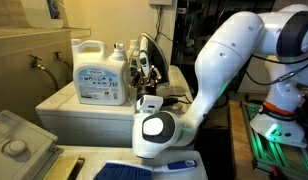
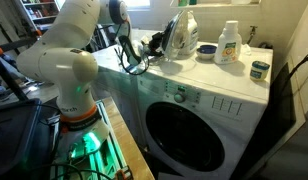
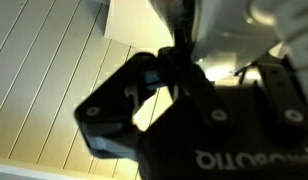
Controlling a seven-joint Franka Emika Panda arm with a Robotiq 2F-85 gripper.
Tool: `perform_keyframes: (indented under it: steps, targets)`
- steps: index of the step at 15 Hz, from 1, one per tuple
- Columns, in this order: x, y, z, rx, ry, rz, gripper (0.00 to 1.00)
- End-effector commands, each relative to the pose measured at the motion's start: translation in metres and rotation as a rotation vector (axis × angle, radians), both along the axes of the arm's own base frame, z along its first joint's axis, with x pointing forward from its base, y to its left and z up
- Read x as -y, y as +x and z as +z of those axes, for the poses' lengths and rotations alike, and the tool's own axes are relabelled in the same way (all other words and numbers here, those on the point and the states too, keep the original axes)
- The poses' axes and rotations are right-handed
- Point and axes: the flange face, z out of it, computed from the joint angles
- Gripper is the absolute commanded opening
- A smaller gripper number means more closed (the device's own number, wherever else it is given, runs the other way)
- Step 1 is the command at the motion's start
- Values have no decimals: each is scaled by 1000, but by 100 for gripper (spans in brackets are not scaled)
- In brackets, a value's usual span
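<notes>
Gripper point(image 2: 152, 47) hovers over the rear of the washing machine point(image 2: 219, 80) top. Jaw is partly open; the wrist view shows dark, blurred fingers point(image 3: 114, 105) against pale panelling. In an exterior view, a detergent jug point(image 1: 101, 72) stands to the left of the gripper. The iron point(image 2: 180, 38) is held upright in the gripper. Further right of the gripper sit a blue bowl point(image 2: 206, 50), a white bottle point(image 2: 228, 42) and a small jar point(image 2: 259, 69) near the side edge. Bare top surface extends from the gripper toward the front edge.
</notes>
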Motion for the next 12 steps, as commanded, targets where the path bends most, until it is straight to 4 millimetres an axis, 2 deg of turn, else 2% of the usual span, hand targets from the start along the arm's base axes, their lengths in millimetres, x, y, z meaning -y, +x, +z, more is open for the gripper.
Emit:
perform_keyframes:
  steps: [1, 7, 8, 9, 12]
  targets:
    - [4, -15, -42, -45, -100, 38, 15]
    - [2, -12, -49, 67, -150, -8, 15]
    - [-1, -3, -6, 72, -102, -1, 15]
    - [-1, -3, -5, 84, -105, -5, 40]
    - [-3, -2, -2, 83, -92, -4, 40]
